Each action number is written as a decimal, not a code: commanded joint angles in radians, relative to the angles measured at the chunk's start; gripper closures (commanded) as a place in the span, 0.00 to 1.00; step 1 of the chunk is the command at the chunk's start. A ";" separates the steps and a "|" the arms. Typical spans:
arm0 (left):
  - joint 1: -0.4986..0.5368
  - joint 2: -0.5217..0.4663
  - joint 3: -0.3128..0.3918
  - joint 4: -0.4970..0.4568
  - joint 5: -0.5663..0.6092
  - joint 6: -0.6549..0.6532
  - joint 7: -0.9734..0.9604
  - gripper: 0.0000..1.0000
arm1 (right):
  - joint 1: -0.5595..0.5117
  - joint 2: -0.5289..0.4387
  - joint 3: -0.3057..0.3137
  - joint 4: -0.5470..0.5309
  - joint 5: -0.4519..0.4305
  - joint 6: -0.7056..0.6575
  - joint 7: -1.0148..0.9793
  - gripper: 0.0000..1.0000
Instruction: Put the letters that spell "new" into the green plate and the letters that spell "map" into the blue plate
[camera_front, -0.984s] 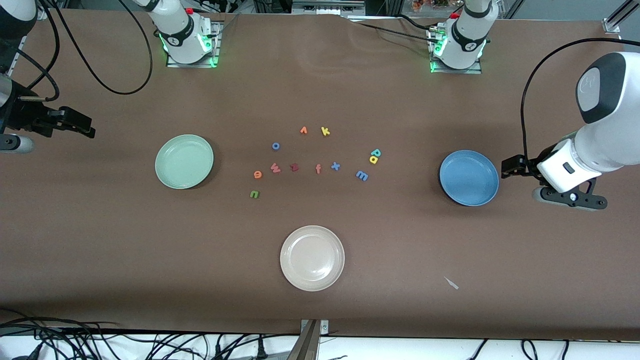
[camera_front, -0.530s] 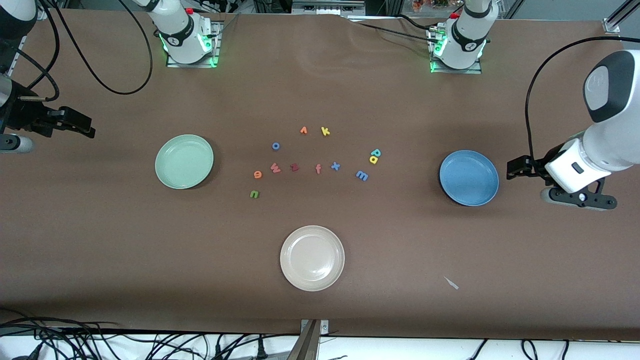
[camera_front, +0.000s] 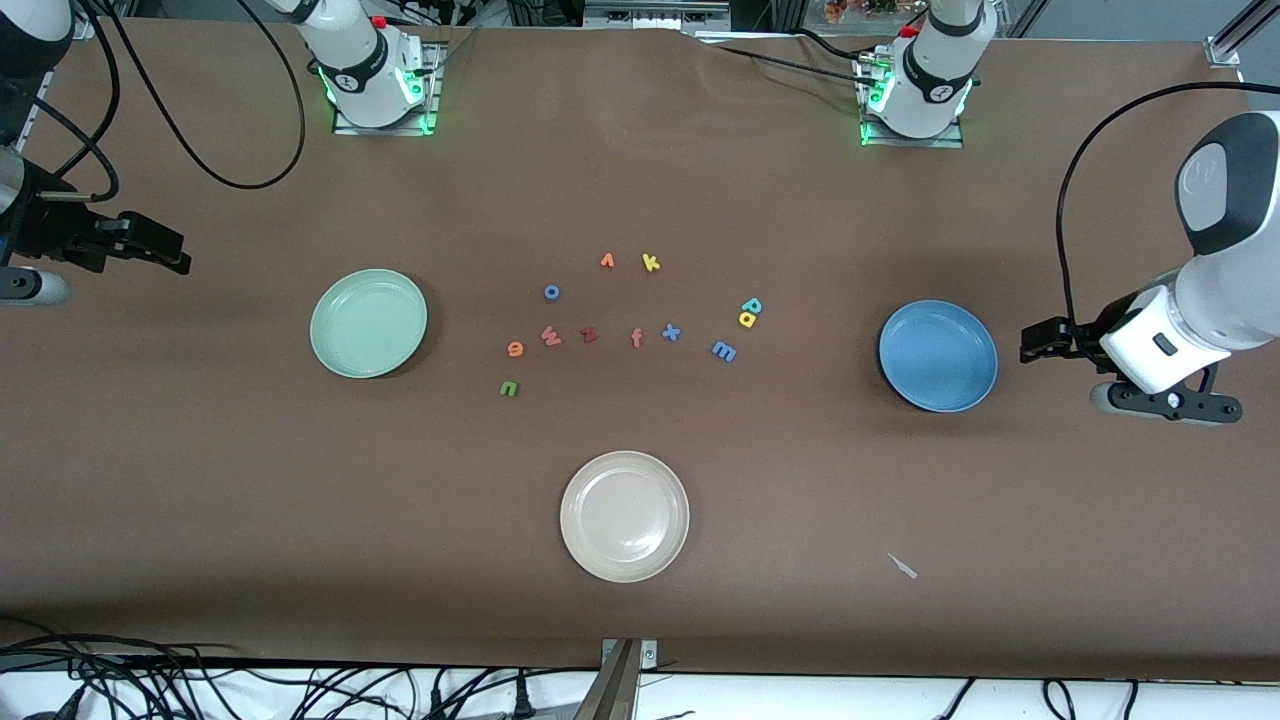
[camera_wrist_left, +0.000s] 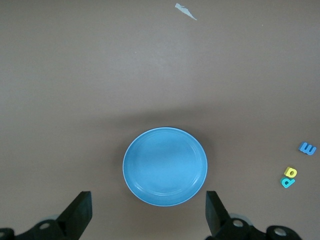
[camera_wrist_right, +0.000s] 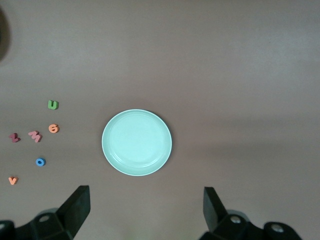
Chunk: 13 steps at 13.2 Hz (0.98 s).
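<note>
Nearest the front camera: cream-white plate (camera_front: 624, 516), no part of the task. Farther off, on the bench (camera_front: 900, 200): green n (camera_front: 509, 388), then orange e (camera_front: 515, 348), pinkish w (camera_front: 551, 335) and blue m (camera_front: 724, 351), then yellow a (camera_front: 746, 320) touching teal p (camera_front: 752, 305). In line with these, green plate (camera_front: 368, 322) and blue plate (camera_front: 938, 355), no letters in either.

Left gripper (camera_front: 1030, 342), fingers spread wide on nothing, now drifted off from the blue plate toward the left arm's end of the bench. Right gripper (camera_front: 180, 255) waiting over the right arm's end, fingers likewise apart, holding nothing.

Probably a pull-back, no approach: no letter sorted yet, all six picks left to do.
</note>
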 joint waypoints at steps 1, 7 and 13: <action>-0.003 -0.018 -0.004 0.005 -0.009 -0.008 0.003 0.00 | 0.001 -0.024 0.002 -0.013 -0.013 -0.013 -0.006 0.00; -0.036 0.013 -0.004 0.008 -0.007 0.029 0.006 0.00 | 0.001 -0.024 0.000 -0.013 -0.013 -0.013 -0.006 0.00; -0.038 0.002 -0.004 0.008 -0.014 0.029 -0.007 0.00 | 0.001 -0.025 0.000 -0.013 -0.012 -0.014 -0.006 0.00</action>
